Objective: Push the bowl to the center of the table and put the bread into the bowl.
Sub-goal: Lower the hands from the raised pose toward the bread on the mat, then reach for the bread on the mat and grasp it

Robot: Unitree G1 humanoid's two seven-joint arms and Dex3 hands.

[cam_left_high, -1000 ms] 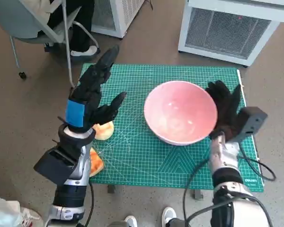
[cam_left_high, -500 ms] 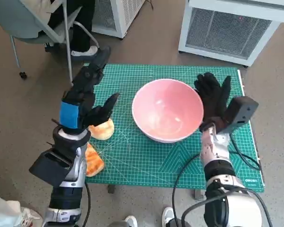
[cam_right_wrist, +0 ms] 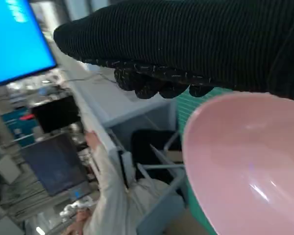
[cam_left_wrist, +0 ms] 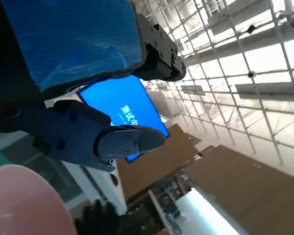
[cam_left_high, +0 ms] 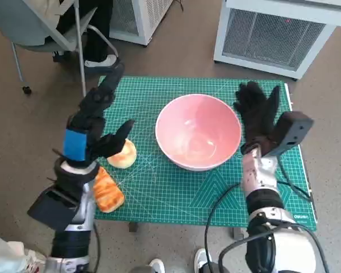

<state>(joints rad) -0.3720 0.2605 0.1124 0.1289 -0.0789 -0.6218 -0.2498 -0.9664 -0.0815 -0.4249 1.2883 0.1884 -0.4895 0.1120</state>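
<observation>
The pink bowl (cam_left_high: 198, 132) stands empty near the middle of the green mat (cam_left_high: 159, 187); it also fills a corner of the right wrist view (cam_right_wrist: 250, 166). My right hand (cam_left_high: 258, 114), gloved and with fingers spread, is just off the bowl's right rim. Two pieces of bread lie at the mat's left side: a round bun (cam_left_high: 123, 153) and a longer golden piece (cam_left_high: 108, 194) at the front edge. My left hand (cam_left_high: 96, 119) is raised above the bun with fingers spread, holding nothing. A sliver of the bowl (cam_left_wrist: 24, 205) shows in the left wrist view.
A white cabinet with a grille (cam_left_high: 278, 34) stands behind the table, another white unit (cam_left_high: 139, 17) at the back left. A chair (cam_left_high: 42, 34) and a person's shoe (cam_left_high: 99, 61) are off the table's far left corner.
My right hand has pushed the bowl leftward toward the mat's middle. My left arm has drawn back to the left, uncovering the longer piece of bread.
</observation>
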